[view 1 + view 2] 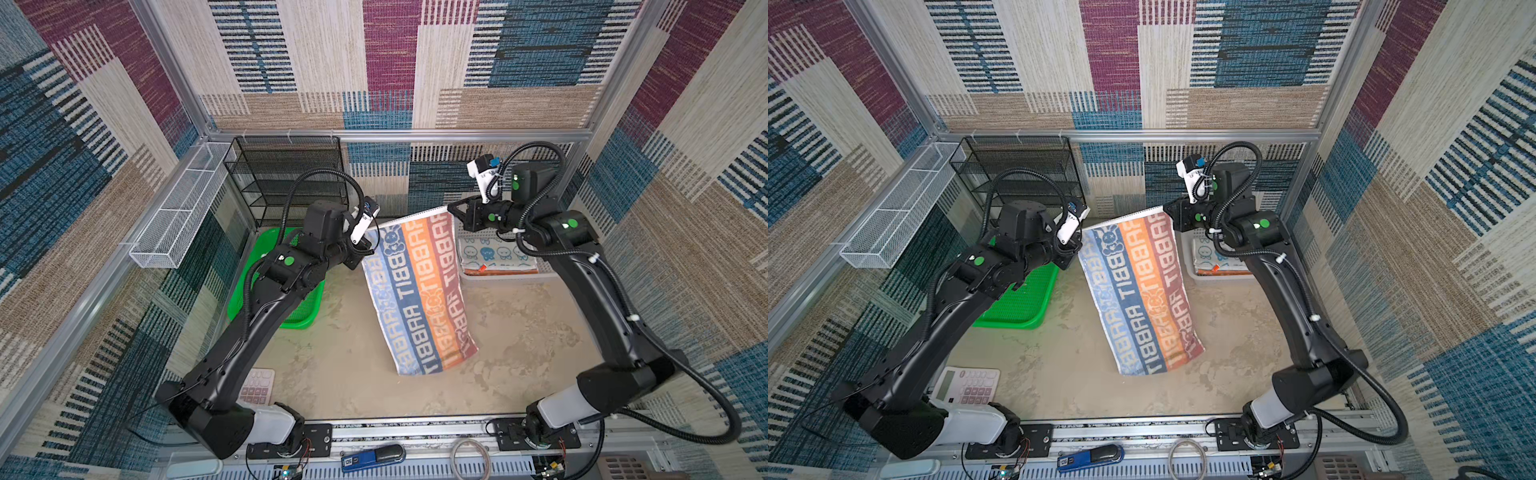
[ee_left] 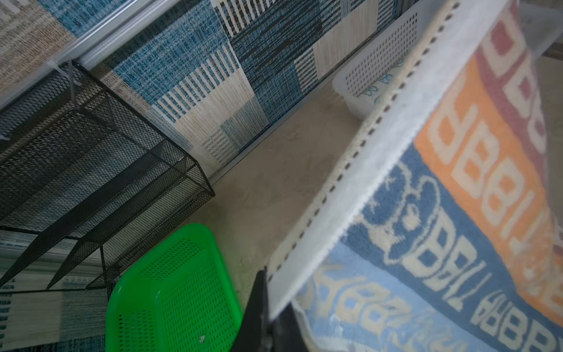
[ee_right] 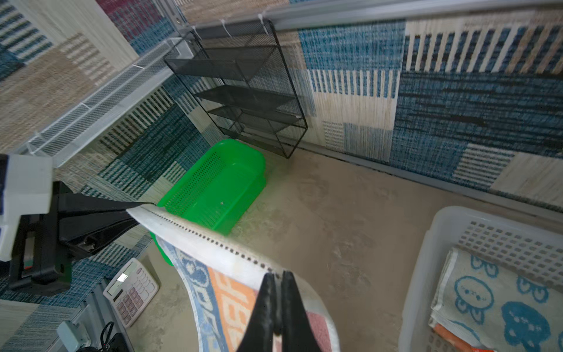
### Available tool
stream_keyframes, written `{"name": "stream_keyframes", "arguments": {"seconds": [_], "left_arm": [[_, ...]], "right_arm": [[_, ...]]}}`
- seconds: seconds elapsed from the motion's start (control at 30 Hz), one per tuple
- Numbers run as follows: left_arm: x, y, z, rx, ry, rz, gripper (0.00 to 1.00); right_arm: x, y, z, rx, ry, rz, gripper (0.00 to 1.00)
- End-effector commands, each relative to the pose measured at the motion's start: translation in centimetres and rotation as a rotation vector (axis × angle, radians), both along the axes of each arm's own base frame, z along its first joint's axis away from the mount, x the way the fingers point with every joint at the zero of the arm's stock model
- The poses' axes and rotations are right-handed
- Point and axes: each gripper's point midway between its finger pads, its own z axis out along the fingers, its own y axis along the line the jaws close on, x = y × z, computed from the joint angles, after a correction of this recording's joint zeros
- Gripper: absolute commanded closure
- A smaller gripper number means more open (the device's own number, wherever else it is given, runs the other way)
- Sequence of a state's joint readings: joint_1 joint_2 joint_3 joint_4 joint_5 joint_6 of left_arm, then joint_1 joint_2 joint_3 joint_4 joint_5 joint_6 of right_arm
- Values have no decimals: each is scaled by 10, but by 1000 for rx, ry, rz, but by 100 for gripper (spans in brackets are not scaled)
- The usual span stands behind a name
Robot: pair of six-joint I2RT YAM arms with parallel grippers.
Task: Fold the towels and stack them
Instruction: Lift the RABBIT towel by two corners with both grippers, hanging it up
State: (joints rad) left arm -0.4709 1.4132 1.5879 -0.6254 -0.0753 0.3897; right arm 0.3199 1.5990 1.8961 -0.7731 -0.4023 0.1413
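We hold the striped RABBIT towel (image 1: 419, 291) up by its white hem over the table (image 1: 353, 374) — left gripper (image 3: 138, 206) clamped on one corner, right gripper (image 1: 451, 208) on the other. The folded towels (image 1: 494, 253) lie stacked in the white basket (image 1: 498, 278) near the right gripper.

The striped terry towel (image 1: 419, 299) — bands of light blue, dark blue, orange and brick red — bears the word "RABBIT" in whitish block letters, repeated lengthwise along each band. At 7 o'clock on the surface (image 1: 332, 365), the pinkish calculator (image 1: 967, 386) has key markings too small to read.
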Motion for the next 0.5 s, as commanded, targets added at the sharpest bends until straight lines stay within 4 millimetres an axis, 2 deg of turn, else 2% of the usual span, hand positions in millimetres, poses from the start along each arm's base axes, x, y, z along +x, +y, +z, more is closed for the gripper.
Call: {"name": "stream_keyframes", "arguments": {"seconds": [0.0, 0.17, 0.27, 0.37, 0.47], "left_arm": [[52, 11, 2, 19, -111, 18, 100], [121, 14, -34, 21, -71, 23, 100], [145, 8, -65, 58, -33, 13, 100], [151, 3, -97, 65, 41, 5, 100], [137, 4, -127, 51, 142, 7, 100]], "right_arm": [[55, -18, -16, -31, -20, -133, 100], [110, -4, -75, -38, 75, -91, 100], [130, 3, -101, -50, 114, -66, 100], [139, 4, -124, -72, 152, -62, 100], [136, 2, -152, -97, 200, -57, 100]]}}
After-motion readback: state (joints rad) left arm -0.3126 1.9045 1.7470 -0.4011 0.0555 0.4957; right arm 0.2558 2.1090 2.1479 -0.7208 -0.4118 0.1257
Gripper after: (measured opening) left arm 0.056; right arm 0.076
